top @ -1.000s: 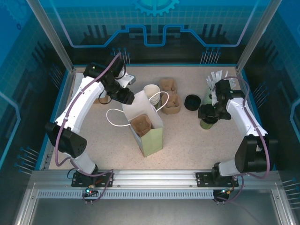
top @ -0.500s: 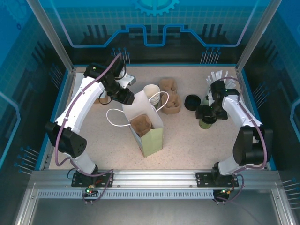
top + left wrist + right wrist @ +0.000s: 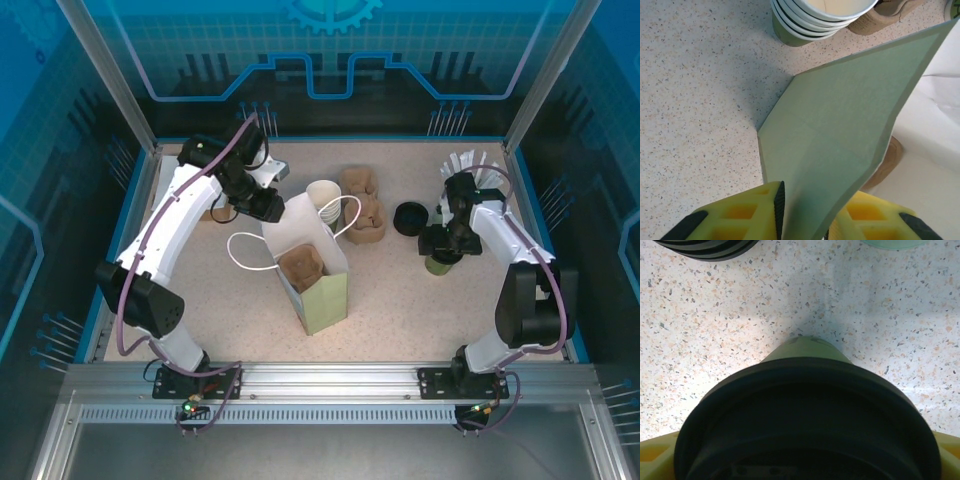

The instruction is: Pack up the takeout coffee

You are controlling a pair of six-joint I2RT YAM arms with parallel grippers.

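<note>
top: my left pincer [image 3: 266, 206] closes on paper bag's wall mid-desk; my right pincer [image 3: 438, 242] sits at lidded takeout coffee [image 3: 440, 264] near right edge | left wrist: fingers astride bag wall [image 3: 840, 125], not yet pinching | right wrist: my fingers [image 3: 657, 460] flank the lid, can't tell if gripping | step: grasp | next: clamp, lift, lower into carrier [image 3: 300, 266] inside bag
</note>
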